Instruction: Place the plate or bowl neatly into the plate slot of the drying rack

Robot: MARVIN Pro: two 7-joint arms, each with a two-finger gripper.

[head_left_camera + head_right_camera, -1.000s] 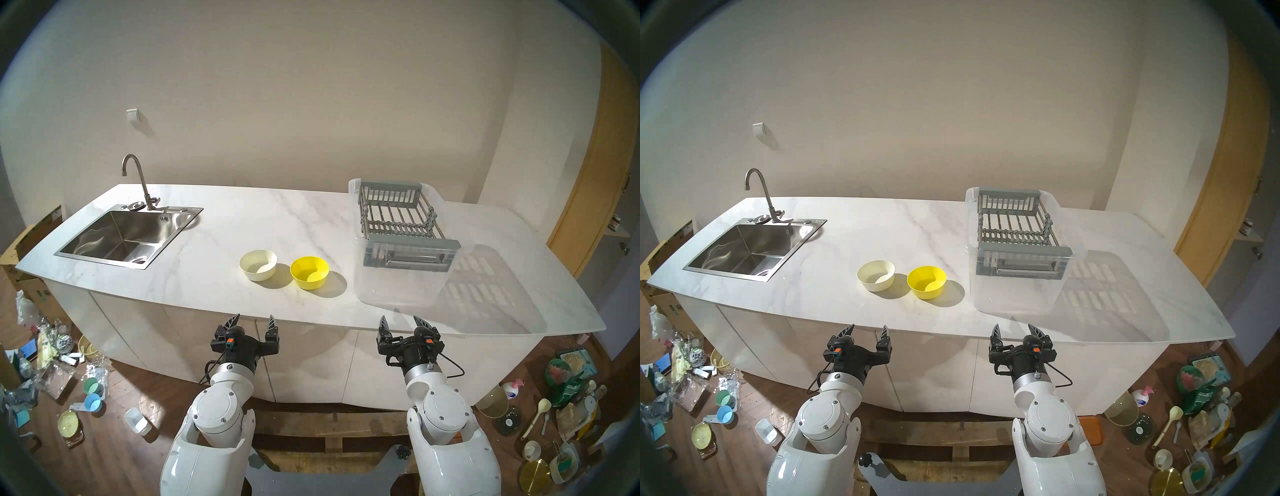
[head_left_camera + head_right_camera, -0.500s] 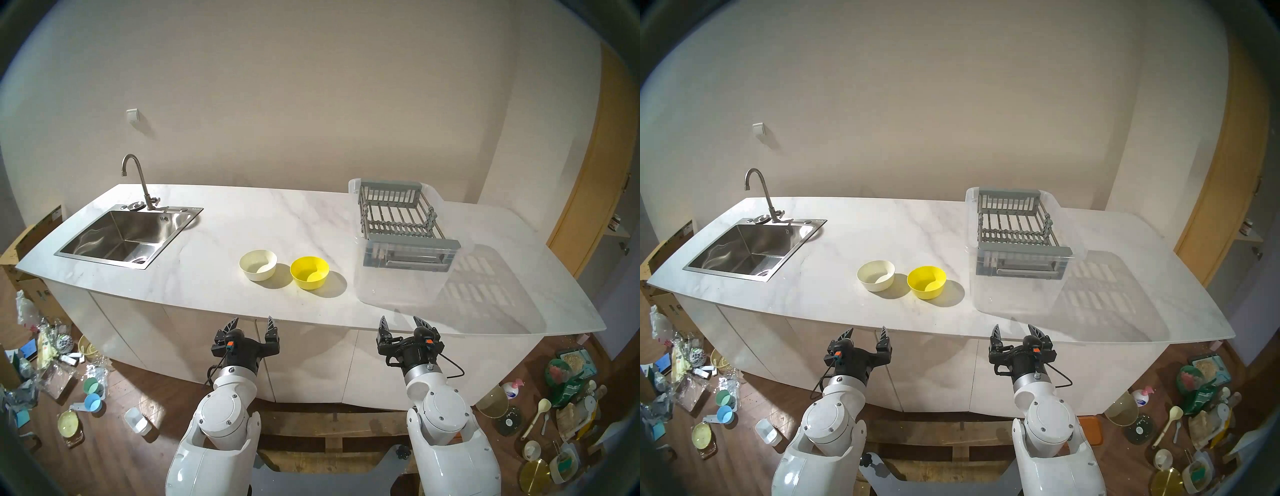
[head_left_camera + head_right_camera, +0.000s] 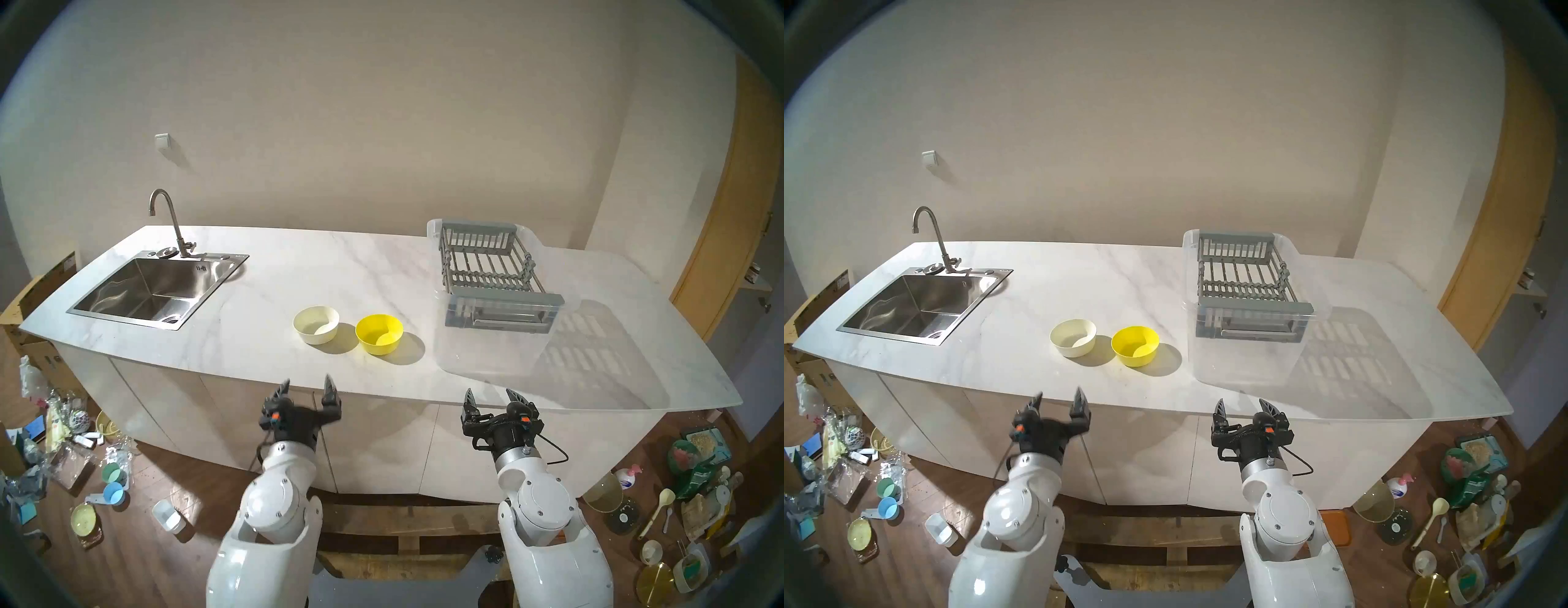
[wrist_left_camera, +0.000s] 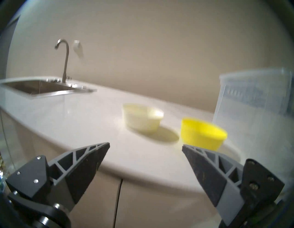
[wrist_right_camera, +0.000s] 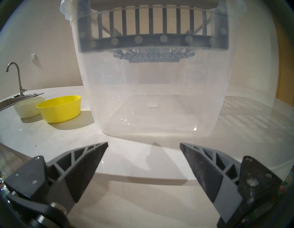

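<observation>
Two bowls stand side by side mid-counter: a cream bowl point(image 3: 316, 325) point(image 4: 142, 117) and a yellow bowl point(image 3: 379, 334) point(image 5: 60, 109) to its right. The grey drying rack point(image 3: 492, 265) point(image 3: 1246, 276) sits on top of a clear plastic tub at the back right; its plate slot point(image 3: 488, 271), rows of notched bars, holds nothing. My left gripper point(image 3: 307, 384) point(image 4: 145, 145) hangs open at the counter's front edge, below the bowls. My right gripper point(image 3: 488, 392) point(image 5: 144, 144) is open too, in front of the tub. No plate is in view.
The clear tub point(image 3: 488, 339) point(image 5: 159, 95) carries the rack. A steel sink point(image 3: 152, 291) with a faucet point(image 3: 167, 220) fills the counter's left end. Clutter covers the floor on both sides point(image 3: 63, 446) point(image 3: 687, 509). A wooden door frame point(image 3: 721, 204) stands at the right.
My left arm has swung up and forward, bringing its gripper closer to the counter edge; its view is blurred with motion. The right arm, bowls and rack have not moved.
</observation>
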